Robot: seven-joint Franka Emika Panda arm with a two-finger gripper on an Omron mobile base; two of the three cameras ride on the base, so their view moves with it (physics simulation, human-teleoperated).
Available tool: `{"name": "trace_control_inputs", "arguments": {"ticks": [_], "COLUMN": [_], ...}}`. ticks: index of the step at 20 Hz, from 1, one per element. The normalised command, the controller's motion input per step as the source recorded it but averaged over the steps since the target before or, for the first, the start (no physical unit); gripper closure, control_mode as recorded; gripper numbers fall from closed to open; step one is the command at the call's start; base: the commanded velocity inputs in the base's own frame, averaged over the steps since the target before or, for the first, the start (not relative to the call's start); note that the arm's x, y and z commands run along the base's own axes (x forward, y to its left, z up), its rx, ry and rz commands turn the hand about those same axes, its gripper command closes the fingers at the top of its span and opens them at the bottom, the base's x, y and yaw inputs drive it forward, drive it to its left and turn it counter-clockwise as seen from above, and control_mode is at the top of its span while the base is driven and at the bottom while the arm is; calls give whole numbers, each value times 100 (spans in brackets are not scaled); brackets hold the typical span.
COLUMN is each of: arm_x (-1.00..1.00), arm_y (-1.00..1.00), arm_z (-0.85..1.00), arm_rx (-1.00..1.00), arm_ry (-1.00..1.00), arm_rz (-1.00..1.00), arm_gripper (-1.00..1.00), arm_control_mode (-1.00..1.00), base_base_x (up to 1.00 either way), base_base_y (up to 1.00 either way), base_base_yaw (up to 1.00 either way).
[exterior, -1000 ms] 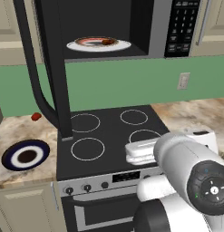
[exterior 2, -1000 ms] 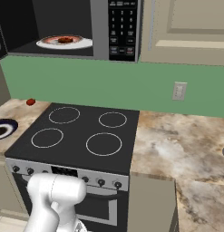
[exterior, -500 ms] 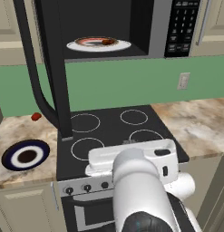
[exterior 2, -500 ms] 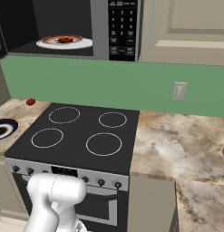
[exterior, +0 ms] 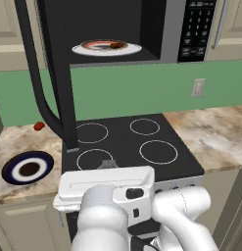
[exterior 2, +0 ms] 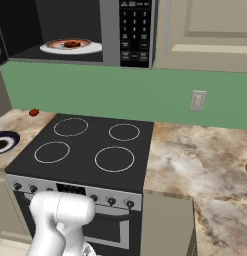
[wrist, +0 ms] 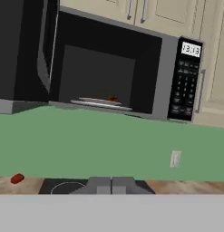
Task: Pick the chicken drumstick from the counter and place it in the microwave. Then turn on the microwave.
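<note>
Drumstick [exterior: 116, 46] unmoved in microwave [exterior: 166, 29]; arm swung left.

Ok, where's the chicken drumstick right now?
The chicken drumstick lies on the white plate inside the open microwave, above the stove, left of the keypad.

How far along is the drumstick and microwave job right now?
Done: the chicken drumstick lies on the plate inside the microwave. In hand: nothing; the gripper is shut and empty, back from the oven. Left: the door hangs open, so closing it and pressing the keypad remain.
</note>
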Motion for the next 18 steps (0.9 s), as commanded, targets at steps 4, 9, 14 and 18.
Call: {"name": "trace_control_inputs", "arguments": {"ticks": [4, 9, 14, 18], "arm_x": [4, 11, 19, 29], "arm_y": [49, 55, 54, 56], "arm_z": [-5, -1, 0, 0], "arm_rx": [-2, -2, -2, -3], "arm_ry": [-22, -20, -16, -10], "arm_rz": [0, 0, 0, -3], "arm_gripper": [100, 100, 100, 100], "arm_control_mode": [-100, -100, -100, -100], "base_base_x": [0, 0, 0, 0], "base_base_y": [0, 0, 0, 0], "base_base_yaw": [0, 0, 0, 0]}}
